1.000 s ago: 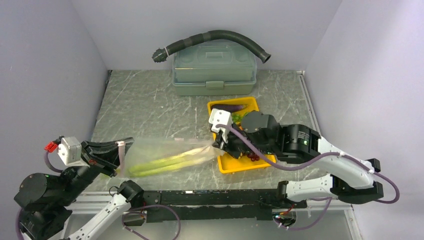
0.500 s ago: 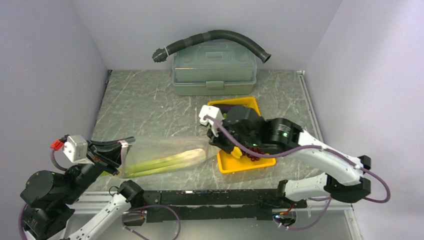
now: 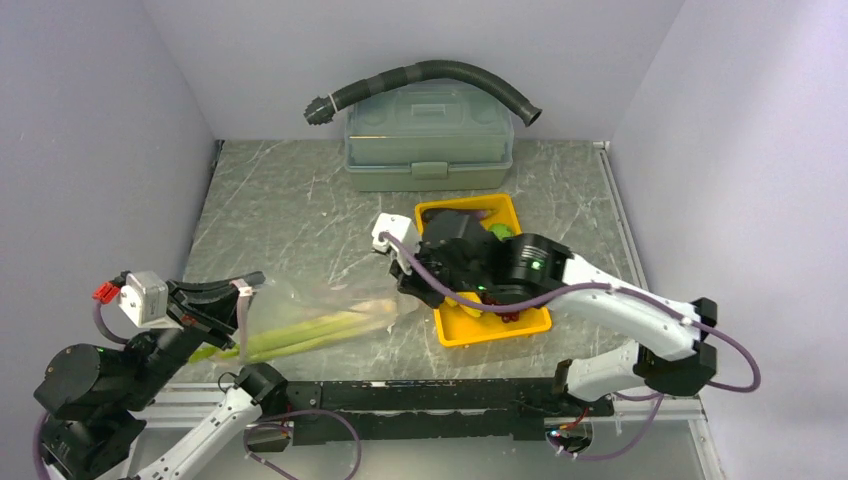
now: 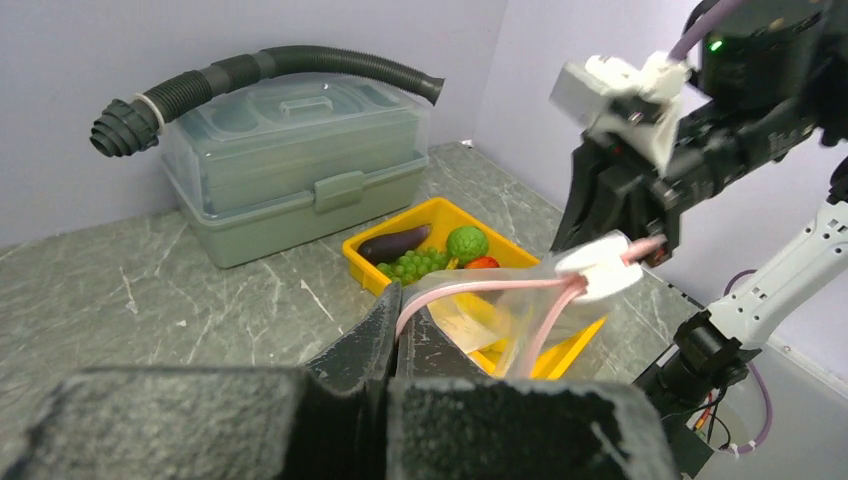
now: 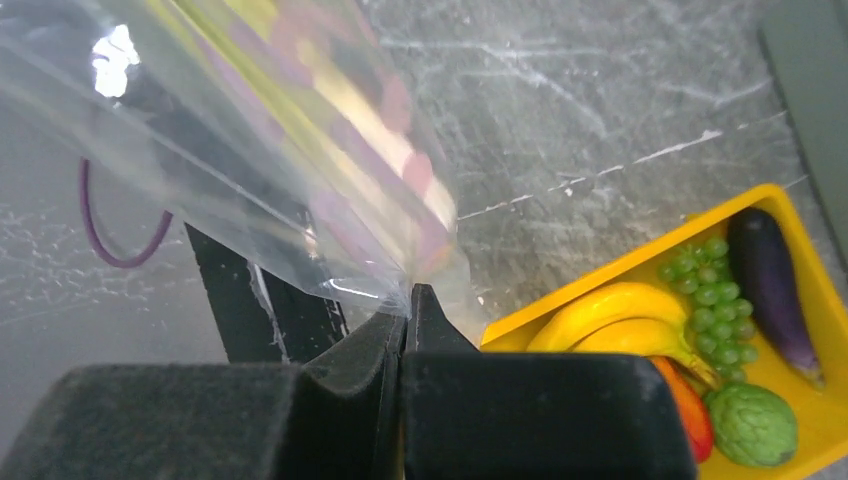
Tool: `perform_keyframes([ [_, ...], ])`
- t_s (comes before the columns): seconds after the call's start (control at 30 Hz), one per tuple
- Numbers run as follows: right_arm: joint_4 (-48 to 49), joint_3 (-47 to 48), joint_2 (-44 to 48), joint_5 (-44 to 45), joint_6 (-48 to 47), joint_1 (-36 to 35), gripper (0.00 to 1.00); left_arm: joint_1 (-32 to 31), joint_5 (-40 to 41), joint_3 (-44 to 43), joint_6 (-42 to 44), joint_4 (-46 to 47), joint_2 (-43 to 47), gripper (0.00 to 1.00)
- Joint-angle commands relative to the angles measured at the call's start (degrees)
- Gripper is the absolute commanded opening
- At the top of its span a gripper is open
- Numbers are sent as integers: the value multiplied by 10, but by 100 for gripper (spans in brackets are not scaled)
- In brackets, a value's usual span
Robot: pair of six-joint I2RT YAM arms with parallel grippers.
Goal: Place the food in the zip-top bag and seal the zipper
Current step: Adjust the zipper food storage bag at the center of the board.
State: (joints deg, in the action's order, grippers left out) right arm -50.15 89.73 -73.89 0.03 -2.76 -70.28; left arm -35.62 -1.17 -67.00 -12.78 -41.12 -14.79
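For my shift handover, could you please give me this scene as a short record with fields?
left gripper: shut on zip-top bag
right gripper: shut on zip-top bag, opposite end
in bag: leek
tray: holds bananas, green grapes, eggplant
behind: lidded box, hose along its top

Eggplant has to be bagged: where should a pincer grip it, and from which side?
Probably across the eggplant mid-body, from straight above: it lies flat and long in the yellow tray, whose wall and the green grapes block sideways approaches.
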Motion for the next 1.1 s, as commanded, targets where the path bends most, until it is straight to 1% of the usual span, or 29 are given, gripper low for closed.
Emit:
perform_keyframes([
  [0.0,95,-9,93,-36,-1,9,0,2,5,-15,5,19,-8,0],
  [0.03,124,-12,121,-33,-1,9,0,1,4,-18,4,18,-8,0],
  [0.07,130,-10,117,-24,-2,9,0,1,5,-19,3,19,-6,0],
  [0.2,-23,33,-60,-3,3,11,0,1,7,-21,5,23,-5,0],
  [0.23,-33,29,-70,-2,4,14,0,1,5,-20,4,22,-4,0],
  [0.27,-15,14,-49,11,4,20,0,1,6,-17,3,22,-3,0],
  [0.3,40,-10,-16,33,9,35,0,1,7,-14,0,21,-1,0],
  [0.33,66,-27,12,57,17,50,0,1,6,-11,-2,19,0,0],
  [0.37,64,-22,24,38,18,60,0,1,6,-11,-5,17,2,0],
  [0.4,47,-5,23,-6,17,53,0,1,4,-13,-7,13,2,0],
  [0.43,35,13,16,-70,10,22,0,1,1,-15,-6,8,3,0],
  [0.47,32,22,10,-100,-4,-24,0,1,1,-19,-4,5,3,0],
  [0.5,30,26,5,-100,-17,-77,0,1,3,-21,-2,2,3,0],
  [0.53,23,37,-3,-96,-24,-108,0,1,7,-22,0,1,2,0],
  [0.57,16,47,-12,-83,-23,-117,0,0,8,-22,2,2,2,0],
  [0.6,17,48,-15,-30,-18,-115,0,0,9,-20,2,6,2,0],
  [0.63,22,40,-15,53,-14,-101,0,0,9,-18,3,10,0,0],
  [0.67,28,33,-15,116,-3,-57,0,0,9,-17,1,12,-2,0],
  [0.7,35,30,-15,142,20,1,0,0,3,-17,0,14,-5,0],
  [0.73,42,24,-14,130,47,62,0,0,0,-18,-1,14,-7,0],
  [0.77,49,17,-9,120,52,88,0,0,-1,-19,-1,12,-10,0],
  [0.8,47,19,-8,88,51,89,0,0,-2,-20,-1,11,-12,0],
  [0.83,41,23,-10,25,45,76,0,0,-1,-20,-1,10,-13,0],
  [0.87,39,25,-10,-42,34,52,0,1,0,-20,-1,9,-12,0],
  [0.9,44,20,-7,-57,13,13,0,0,1,-18,0,10,-11,0],
  [0.93,51,18,-6,-18,6,-21,0,0,3,-15,1,11,-11,0],
  [0.97,50,18,-7,25,9,-35,0,0,3,-15,1,12,-10,0],
  [1.03,45,12,-13,56,11,-11,0,-1,2,-11,0,18,-12,0],
  [1.07,45,9,-15,45,16,4,0,-1,0,-10,0,20,-14,0],
])
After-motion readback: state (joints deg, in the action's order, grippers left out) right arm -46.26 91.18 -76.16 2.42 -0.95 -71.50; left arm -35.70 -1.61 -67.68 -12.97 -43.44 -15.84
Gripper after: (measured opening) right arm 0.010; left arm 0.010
